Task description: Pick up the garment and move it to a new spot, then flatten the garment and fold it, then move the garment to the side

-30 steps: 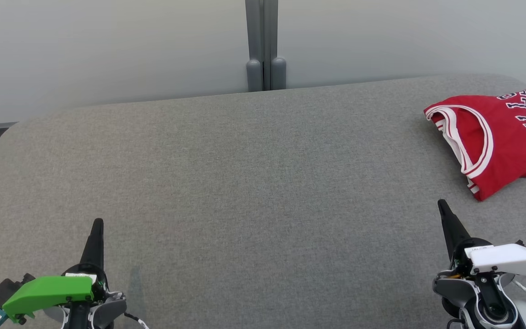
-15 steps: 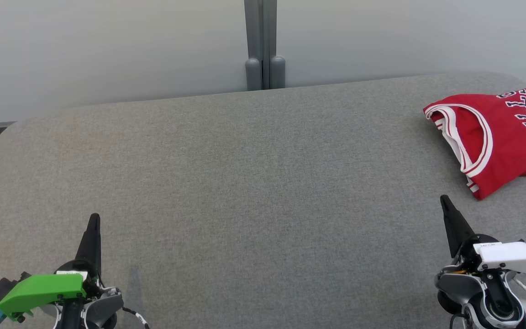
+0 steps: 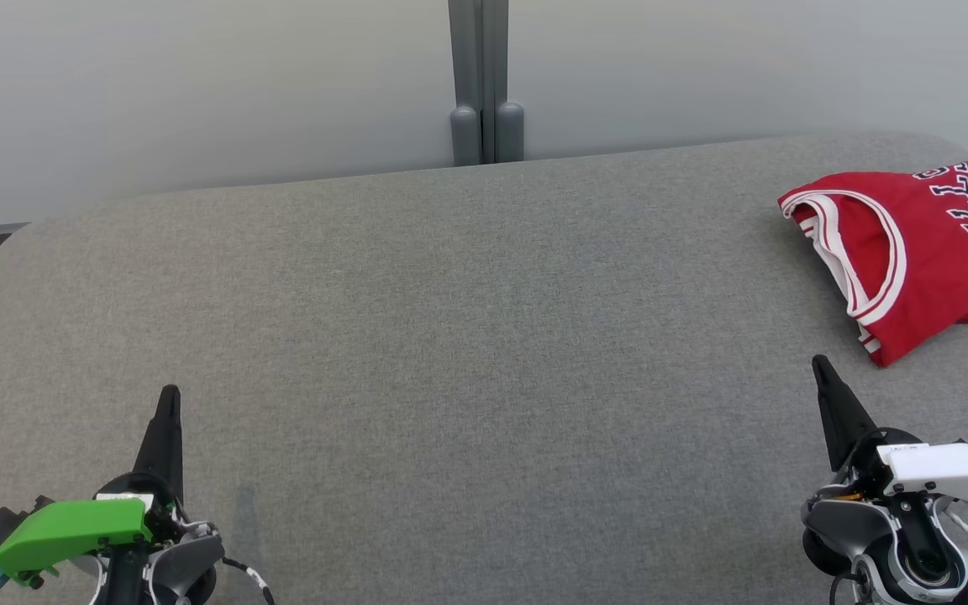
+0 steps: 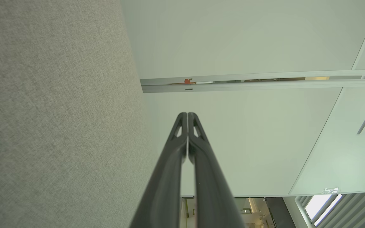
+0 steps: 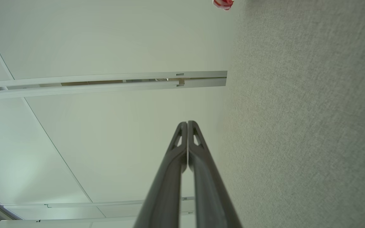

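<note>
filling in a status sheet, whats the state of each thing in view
red jersey: folded, lying at the far right of the grey table
left gripper: shut, empty, far from the jersey
right gripper: shut, empty, near the jersey but not touching

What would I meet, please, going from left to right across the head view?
left claw → grey post → red garment. The right claw shares the garment's span from left to right, so it has no place in the order.
</note>
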Tool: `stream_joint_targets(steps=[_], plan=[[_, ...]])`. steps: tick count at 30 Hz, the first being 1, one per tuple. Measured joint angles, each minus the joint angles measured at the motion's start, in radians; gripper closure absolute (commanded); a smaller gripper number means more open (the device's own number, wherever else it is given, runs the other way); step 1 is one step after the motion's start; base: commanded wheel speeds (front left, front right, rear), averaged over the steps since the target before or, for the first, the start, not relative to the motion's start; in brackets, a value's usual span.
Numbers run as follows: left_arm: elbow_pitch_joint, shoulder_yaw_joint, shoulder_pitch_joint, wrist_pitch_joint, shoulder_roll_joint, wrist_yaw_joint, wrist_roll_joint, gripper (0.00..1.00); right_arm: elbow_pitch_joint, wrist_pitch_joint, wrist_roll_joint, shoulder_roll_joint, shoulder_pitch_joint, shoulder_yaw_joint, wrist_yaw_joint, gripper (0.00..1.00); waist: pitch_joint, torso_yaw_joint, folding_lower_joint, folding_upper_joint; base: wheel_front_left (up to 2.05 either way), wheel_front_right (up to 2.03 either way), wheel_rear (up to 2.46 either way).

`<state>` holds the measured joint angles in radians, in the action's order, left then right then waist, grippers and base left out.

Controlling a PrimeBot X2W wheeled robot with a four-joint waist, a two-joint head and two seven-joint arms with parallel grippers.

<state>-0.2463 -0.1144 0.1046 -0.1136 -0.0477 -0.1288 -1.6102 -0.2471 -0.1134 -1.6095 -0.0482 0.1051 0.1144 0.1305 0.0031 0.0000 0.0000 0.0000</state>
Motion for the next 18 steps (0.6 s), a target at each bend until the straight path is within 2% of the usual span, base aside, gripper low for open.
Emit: stream_joint_targets(steps=[18], plan=[[0.0, 0.0, 0.0, 0.0, 0.0, 0.0, 0.0, 1.0, 0.0, -0.001, 0.0, 0.0, 0.0, 0.0, 0.0, 1.0, 0.0, 0.0, 0.0, 0.0, 0.0, 0.0, 0.0]])
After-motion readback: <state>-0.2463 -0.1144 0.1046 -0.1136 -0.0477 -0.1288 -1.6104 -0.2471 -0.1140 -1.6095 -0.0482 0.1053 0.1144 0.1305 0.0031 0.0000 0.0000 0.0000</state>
